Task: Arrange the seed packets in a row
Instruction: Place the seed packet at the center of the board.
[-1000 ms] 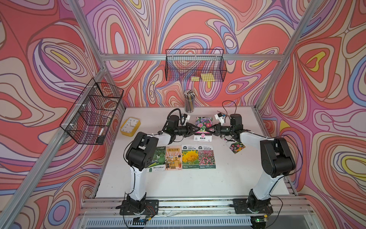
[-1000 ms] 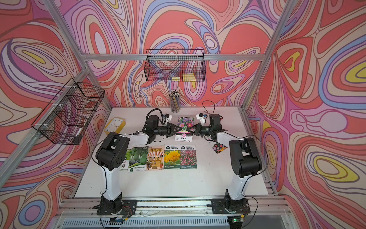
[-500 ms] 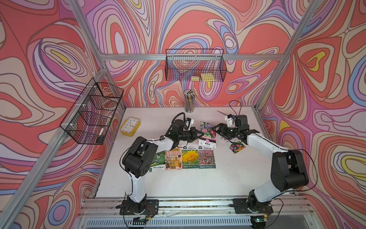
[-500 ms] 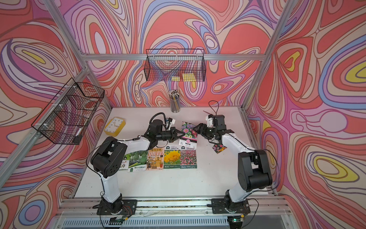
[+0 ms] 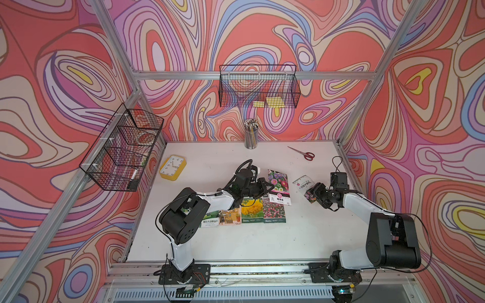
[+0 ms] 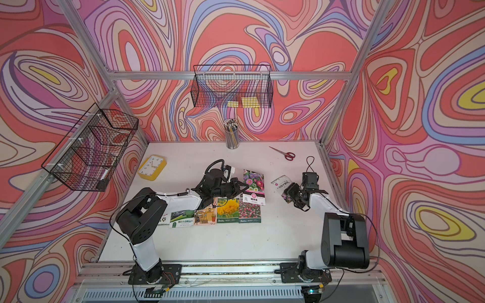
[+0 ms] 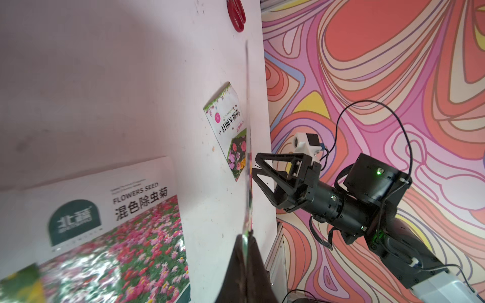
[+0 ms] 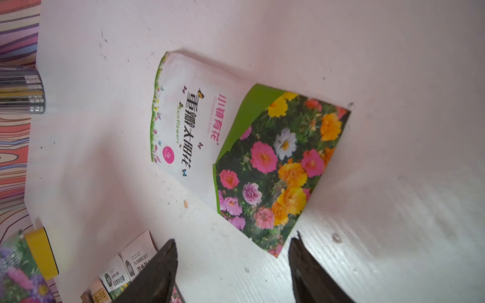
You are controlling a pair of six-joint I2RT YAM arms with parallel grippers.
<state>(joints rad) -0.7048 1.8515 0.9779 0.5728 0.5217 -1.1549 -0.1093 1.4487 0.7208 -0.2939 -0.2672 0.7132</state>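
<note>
My left gripper (image 5: 267, 187) is shut on the edge of a seed packet with purple and pink asters (image 5: 278, 184), seen edge-on in the left wrist view (image 7: 248, 157). This packet hangs just behind the row's right end. The row holds a green packet (image 5: 210, 222), a shopfront packet (image 5: 230, 217), a yellow-flower packet (image 5: 252, 210) and a pink-flower packet (image 5: 274, 213). Another packet (image 6: 162, 219) peeks out under my left arm. My right gripper (image 8: 232, 244) is open, just above the corner of a mixed-flower packet (image 8: 249, 157) lying at the right (image 5: 304, 185).
A yellow-framed clock (image 5: 173, 168) lies at the back left, a pencil cup (image 5: 251, 136) at the back middle and red-handled scissors (image 5: 301, 153) at the back right. Wire baskets hang on the back wall (image 5: 258, 89) and left wall (image 5: 123, 147).
My right gripper let go of the aster packet, opened and drew back right over the mixed-flower packet. My left gripper closed on the aster packet and carried it toward the row.
</note>
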